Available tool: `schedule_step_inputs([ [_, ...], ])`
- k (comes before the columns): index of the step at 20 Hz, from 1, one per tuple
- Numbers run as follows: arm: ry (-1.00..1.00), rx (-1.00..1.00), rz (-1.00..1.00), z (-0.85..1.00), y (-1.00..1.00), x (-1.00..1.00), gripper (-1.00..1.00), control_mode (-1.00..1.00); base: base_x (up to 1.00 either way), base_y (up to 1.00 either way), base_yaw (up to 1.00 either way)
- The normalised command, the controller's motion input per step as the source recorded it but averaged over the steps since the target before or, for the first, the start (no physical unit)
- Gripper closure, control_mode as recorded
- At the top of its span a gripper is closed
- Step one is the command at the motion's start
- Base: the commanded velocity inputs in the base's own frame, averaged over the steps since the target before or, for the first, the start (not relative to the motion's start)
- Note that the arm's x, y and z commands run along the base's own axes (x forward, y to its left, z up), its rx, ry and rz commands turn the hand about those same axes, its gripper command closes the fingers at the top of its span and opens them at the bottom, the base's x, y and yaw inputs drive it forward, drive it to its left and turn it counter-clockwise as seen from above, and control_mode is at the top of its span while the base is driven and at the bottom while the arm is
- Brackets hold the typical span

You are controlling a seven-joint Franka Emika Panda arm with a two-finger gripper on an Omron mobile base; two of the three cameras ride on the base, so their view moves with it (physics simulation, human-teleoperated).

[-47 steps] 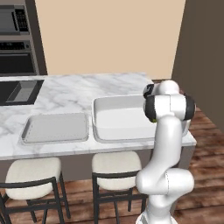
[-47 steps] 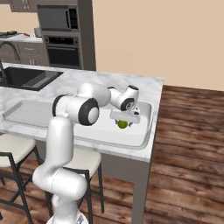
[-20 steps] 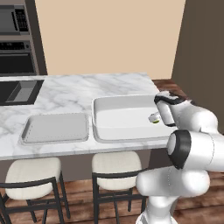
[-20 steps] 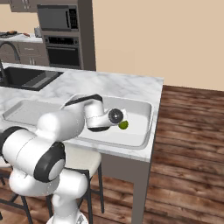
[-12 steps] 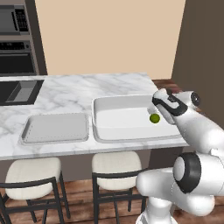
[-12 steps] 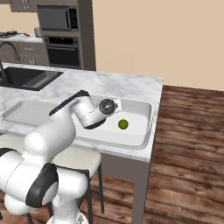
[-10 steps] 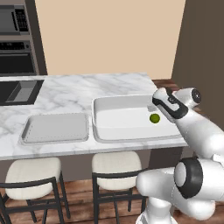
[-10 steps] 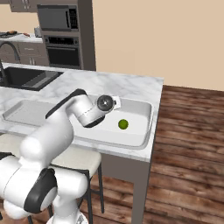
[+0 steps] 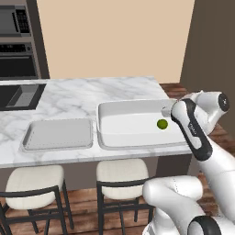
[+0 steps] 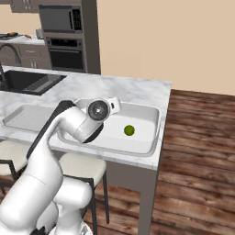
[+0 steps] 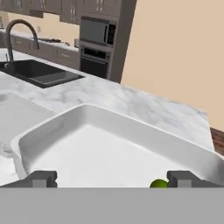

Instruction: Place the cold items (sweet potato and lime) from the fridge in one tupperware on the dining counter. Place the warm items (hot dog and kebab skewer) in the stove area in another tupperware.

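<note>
One small green lime [image 9: 161,124] lies inside the big deep tupperware [image 9: 120,109], near the 3 o'clock end of the tray in the left base view. It is the only thing in that tray. It rests on the tray floor and nothing touches it.

Two trays sit on the white marble dining counter [image 9: 87,94]. The deep one is at 3 o'clock of the flat one. The smaller flat tupperware [image 9: 58,134] has nothing in it. The two trays lie side by side, just apart.

One black sink [image 9: 18,95] is set into the counter at 9 o'clock, with one curved tap [image 11: 17,29] beside it in the hand view.

The gripper [image 11: 111,178] hangs over the deep tray. Its two dark finger tips [image 11: 40,178] stand wide apart and hold nothing. In the hand view the lime peeks up at 5 o'clock, just beside the right tip.

Two stools [image 9: 32,180] with pale seats stand under the counter edge. One microwave [image 10: 59,18] and one oven [image 10: 66,53] are in the dark wall at 11 o'clock in the right base view.
</note>
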Motion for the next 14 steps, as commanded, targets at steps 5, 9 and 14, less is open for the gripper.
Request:
schedule_step_inputs([
  [5, -0.02, -0.18, 0.00, 0.18, 0.34, -0.87, -1.00, -1.00, 0.00, 0.00, 0.00],
  [9, 0.00, -0.28, 0.00, 0.09, 0.33, -0.87, -1.00, -1.00, 0.00, 0.00, 0.00],
  [14, 0.00, -0.05, -0.11, 0.00, 0.06, -0.88, -1.00, -1.00, 0.00, 0.00, 0.00],
])
